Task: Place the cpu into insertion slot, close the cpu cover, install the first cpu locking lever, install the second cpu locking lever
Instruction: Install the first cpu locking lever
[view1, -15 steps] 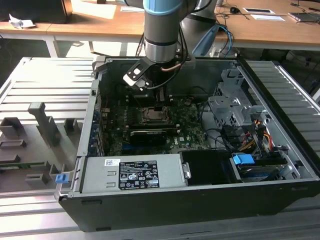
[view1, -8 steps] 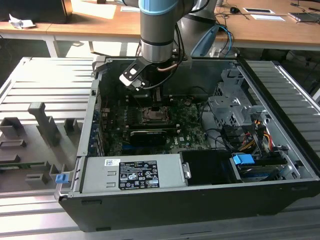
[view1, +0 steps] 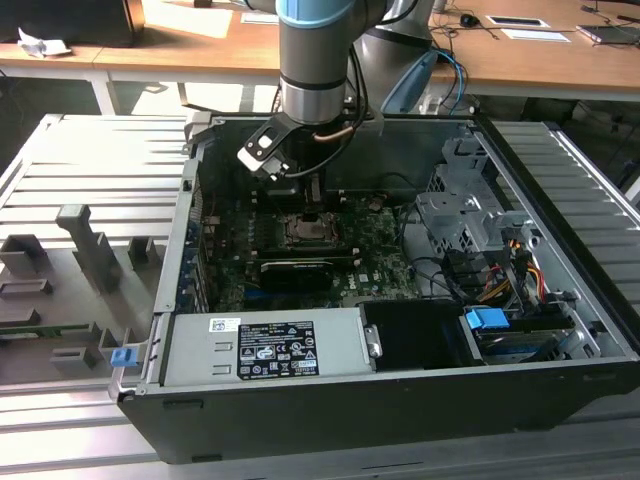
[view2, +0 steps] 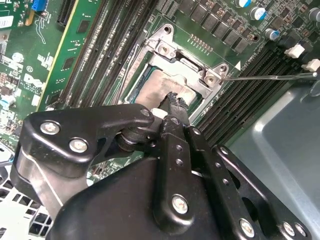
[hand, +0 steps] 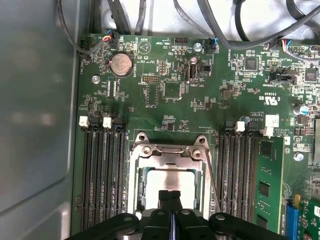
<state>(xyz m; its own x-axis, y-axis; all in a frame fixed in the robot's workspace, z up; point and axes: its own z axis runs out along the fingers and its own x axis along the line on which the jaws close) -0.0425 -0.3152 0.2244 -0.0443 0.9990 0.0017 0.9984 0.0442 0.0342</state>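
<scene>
The claw (hand: 169, 194) has its fingers pressed together, gripping nothing. In both wrist views the tips are down on the face of the cpu (hand: 156, 179). The cpu sits in the insertion slot (view1: 312, 230), and the cpu cover (hand: 167, 150) lies flat around it. A thin wire locking lever (view2: 270, 77) juts free from a socket corner. In the exterior view, the black graphics card (view1: 297, 272) lies just beside the slot at 6 o'clock, with the grey power supply box (view1: 265, 345) beyond.

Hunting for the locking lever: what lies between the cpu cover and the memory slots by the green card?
In the first wrist view, a thin metal lever runs along the gap between the cpu cover and the memory slots.
</scene>
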